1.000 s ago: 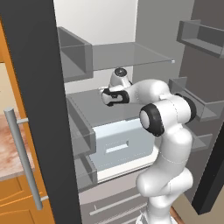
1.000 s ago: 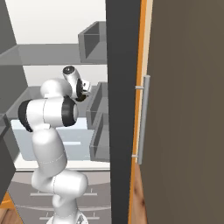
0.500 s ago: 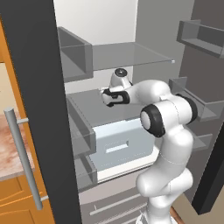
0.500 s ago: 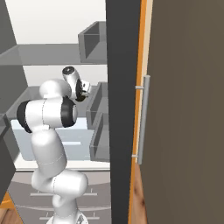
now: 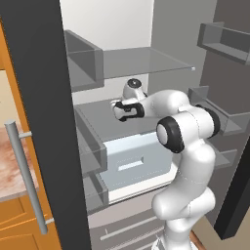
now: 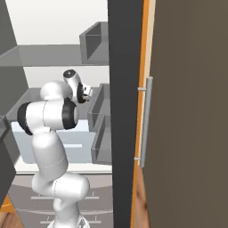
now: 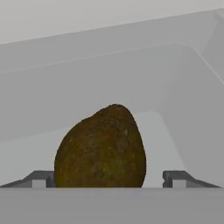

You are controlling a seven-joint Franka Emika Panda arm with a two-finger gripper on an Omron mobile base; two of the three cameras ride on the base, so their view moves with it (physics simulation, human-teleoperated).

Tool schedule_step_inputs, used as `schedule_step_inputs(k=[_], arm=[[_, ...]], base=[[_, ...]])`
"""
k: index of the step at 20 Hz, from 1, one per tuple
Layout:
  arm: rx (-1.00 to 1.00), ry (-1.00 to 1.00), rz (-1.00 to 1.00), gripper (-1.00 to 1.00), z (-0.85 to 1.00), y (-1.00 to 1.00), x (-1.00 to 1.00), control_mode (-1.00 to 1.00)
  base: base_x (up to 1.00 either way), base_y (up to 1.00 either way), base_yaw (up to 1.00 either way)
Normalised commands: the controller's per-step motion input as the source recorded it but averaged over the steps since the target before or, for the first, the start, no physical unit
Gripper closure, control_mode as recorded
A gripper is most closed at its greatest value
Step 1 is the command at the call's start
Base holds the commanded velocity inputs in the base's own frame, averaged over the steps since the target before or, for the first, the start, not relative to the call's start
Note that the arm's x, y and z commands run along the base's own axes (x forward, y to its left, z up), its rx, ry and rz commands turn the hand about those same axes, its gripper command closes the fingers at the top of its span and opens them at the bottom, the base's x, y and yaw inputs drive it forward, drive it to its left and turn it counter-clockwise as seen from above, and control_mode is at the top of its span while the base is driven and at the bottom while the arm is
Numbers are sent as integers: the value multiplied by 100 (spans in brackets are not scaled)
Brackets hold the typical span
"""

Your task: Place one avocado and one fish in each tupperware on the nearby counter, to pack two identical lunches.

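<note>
A dark brown-olive avocado (image 7: 101, 148) sits on a grey fridge shelf (image 5: 100, 117), right in front of my hand. My gripper (image 7: 107, 180) is open, with one fingertip on each side of the fruit; the left tip is close to it and a gap remains at the right tip. From the base, the gripper (image 5: 118, 110) reaches into the fridge at the middle shelf, and from the other side the gripper (image 6: 87, 91) points toward the fridge's back. A strip of the counter (image 5: 10, 168) shows at the far left. The fish, the green avocado and the tupperware are out of view.
A glass shelf (image 5: 141, 61) hangs above my hand and a pale drawer (image 5: 134, 161) sits below it. Door bins (image 5: 222, 114) stand to the right. A dark door edge (image 6: 124, 111) with a metal handle (image 6: 145, 120) lies close beside the arm.
</note>
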Motion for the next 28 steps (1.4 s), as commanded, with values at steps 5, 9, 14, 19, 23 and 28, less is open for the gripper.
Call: schedule_step_inputs(k=[5,9,14,19,23,28], arm=[[-16,-2,0,100,-72,0,72,-100],[-3,-5,0,100,-11,-6,-24,-100],[0,-20,0,100,38,-16,-100,-100],[3,-18,-1,100,41,-10,-100,-100],[10,-5,-4,100,76,-4,-100,-100],[17,3,-9,100,93,0,-100,-100]], base=[[0,0,0],[0,0,0],[0,0,0],[0,0,0],[0,0,0],[0,0,0]])
